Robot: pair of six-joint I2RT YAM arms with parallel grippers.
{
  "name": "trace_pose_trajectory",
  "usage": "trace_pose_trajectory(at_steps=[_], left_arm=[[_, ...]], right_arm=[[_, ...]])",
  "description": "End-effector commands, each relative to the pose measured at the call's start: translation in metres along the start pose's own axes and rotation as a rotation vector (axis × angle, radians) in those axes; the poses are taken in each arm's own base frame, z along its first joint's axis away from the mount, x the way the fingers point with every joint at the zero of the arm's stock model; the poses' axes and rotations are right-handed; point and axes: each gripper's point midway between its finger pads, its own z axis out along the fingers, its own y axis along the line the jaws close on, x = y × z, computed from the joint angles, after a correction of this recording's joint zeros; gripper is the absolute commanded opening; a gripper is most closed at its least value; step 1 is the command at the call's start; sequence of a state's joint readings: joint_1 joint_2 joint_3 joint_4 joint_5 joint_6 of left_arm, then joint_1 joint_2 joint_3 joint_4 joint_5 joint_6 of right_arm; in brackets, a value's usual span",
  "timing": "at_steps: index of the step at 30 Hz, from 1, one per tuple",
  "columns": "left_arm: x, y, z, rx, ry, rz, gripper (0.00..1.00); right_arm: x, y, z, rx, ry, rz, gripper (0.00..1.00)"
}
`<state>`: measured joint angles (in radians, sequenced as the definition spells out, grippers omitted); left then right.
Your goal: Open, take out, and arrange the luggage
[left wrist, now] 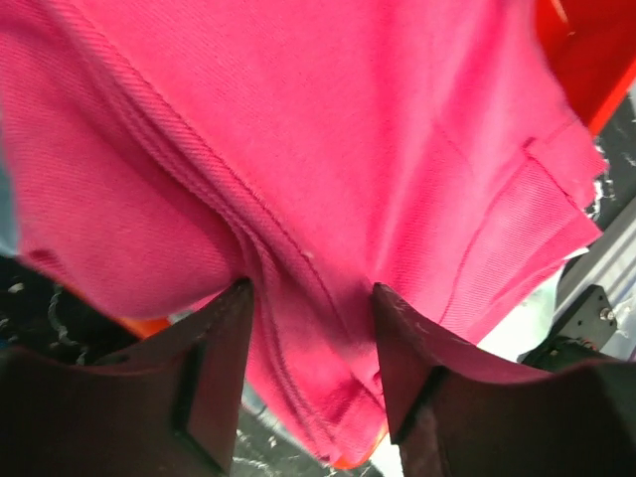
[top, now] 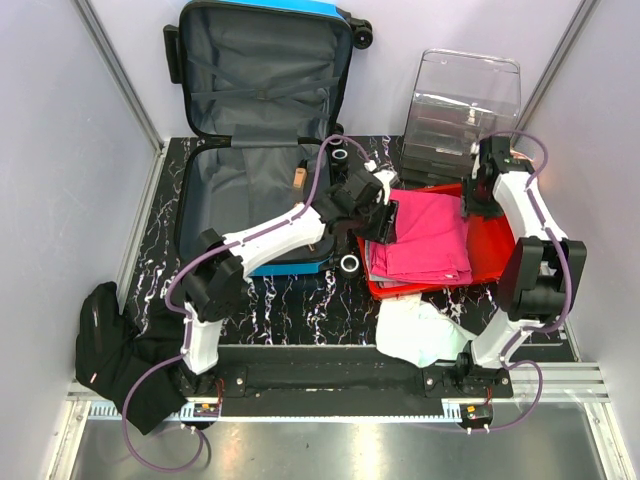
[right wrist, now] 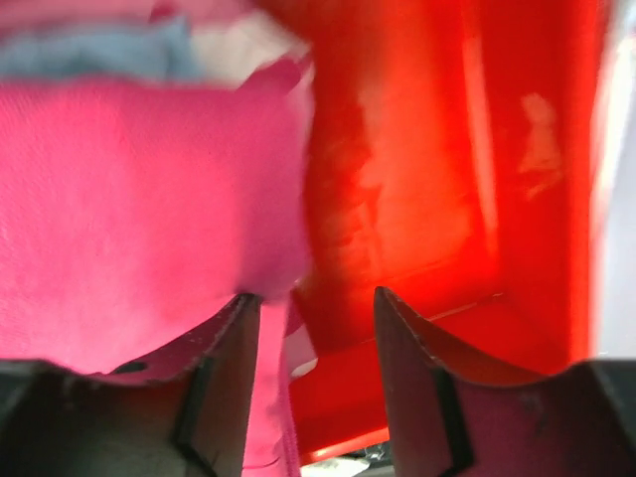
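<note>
From above, the luggage (top: 255,120) lies open at the table's back left. The wrist views show the left gripper (left wrist: 310,290) and right gripper (right wrist: 313,296) spread, clasping nothing, over the pink cloth (left wrist: 348,149).

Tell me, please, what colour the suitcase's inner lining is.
Dark grey; the lining of the suitcase shows best in the top external view.

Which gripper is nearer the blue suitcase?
Left. Left gripper is beside the blue suitcase, over the pink cloth; right gripper is across the red tray.
</note>
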<state>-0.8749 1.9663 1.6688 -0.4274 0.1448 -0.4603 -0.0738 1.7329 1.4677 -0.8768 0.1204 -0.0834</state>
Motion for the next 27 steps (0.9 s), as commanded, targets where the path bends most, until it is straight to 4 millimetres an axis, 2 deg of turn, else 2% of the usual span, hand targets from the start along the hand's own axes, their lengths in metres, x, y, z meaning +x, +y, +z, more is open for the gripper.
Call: trace_pose_trajectory(at_steps=[1,3,4,5,7,8,9,10,11,12,13,14,15,16,18,19,21,22,25,27], left_arm=[[-0.039,-0.009,-0.051,0.012,-0.073,0.060,0.59],[-0.047,-0.004,-0.061,0.005,-0.085,0.076,0.61],[-0.057,0.002,-0.071,-0.001,-0.108,0.071,0.66],[-0.064,0.002,-0.078,0.015,-0.122,0.081,0.68],[-0.079,0.010,-0.094,0.025,-0.158,0.086,0.70],[-0.084,0.011,-0.100,0.035,-0.169,0.098,0.71],[-0.088,0.017,-0.105,0.028,-0.178,0.098,0.71],[-0.095,0.032,-0.112,0.007,-0.197,0.082,0.71],[-0.102,0.037,-0.122,0.000,-0.225,0.077,0.71],[-0.099,0.047,-0.122,-0.010,-0.218,0.067,0.70],[-0.103,0.064,-0.128,-0.033,-0.231,0.049,0.70],[-0.104,0.070,-0.134,-0.039,-0.243,0.041,0.70],[-0.095,0.082,-0.132,-0.056,-0.226,0.024,0.70],[-0.095,0.099,-0.137,-0.080,-0.229,-0.004,0.69],[-0.092,0.113,-0.144,-0.082,-0.238,-0.030,0.69],[-0.084,0.134,-0.145,-0.108,-0.226,-0.068,0.69],[-0.082,0.147,-0.153,-0.116,-0.245,-0.091,0.69],[-0.077,0.164,-0.155,-0.140,-0.246,-0.124,0.69],[-0.077,0.183,-0.164,-0.167,-0.279,-0.151,0.68],[-0.078,0.187,-0.167,-0.168,-0.287,-0.155,0.68]], right_arm=[[-0.061,-0.023,-0.049,0.105,-0.241,0.040,0.56],[-0.070,-0.019,-0.072,0.124,-0.301,0.041,0.57],[-0.074,-0.013,-0.080,0.124,-0.326,0.030,0.57],[-0.078,0.014,-0.094,0.096,-0.369,-0.026,0.57],[-0.079,0.036,-0.105,0.091,-0.406,-0.076,0.56],[-0.078,0.066,-0.113,0.043,-0.435,-0.118,0.55],[-0.076,0.086,-0.114,-0.019,-0.443,-0.136,0.48],[-0.072,0.106,-0.115,-0.082,-0.449,-0.154,0.44],[-0.067,0.127,-0.110,-0.148,-0.447,-0.165,0.40],[-0.056,0.161,-0.111,-0.246,-0.434,-0.219,0.31],[-0.049,0.176,-0.104,-0.276,-0.413,-0.245,0.28],[-0.040,0.195,-0.099,-0.343,-0.383,-0.238,0.25],[-0.030,0.210,-0.096,-0.384,-0.357,-0.258,0.21],[-0.022,0.218,-0.083,-0.402,-0.316,-0.261,0.16],[-0.002,0.226,-0.062,-0.420,-0.241,-0.253,0.10],[0.008,0.226,-0.046,-0.405,-0.197,-0.254,0.07],[0.028,0.225,-0.023,-0.386,-0.130,-0.262,0.06],[0.036,0.226,-0.009,-0.378,-0.096,-0.268,0.05],[0.048,0.228,0.021,-0.352,-0.044,-0.305,0.04],[0.043,0.228,0.025,-0.338,-0.037,-0.316,0.03]])
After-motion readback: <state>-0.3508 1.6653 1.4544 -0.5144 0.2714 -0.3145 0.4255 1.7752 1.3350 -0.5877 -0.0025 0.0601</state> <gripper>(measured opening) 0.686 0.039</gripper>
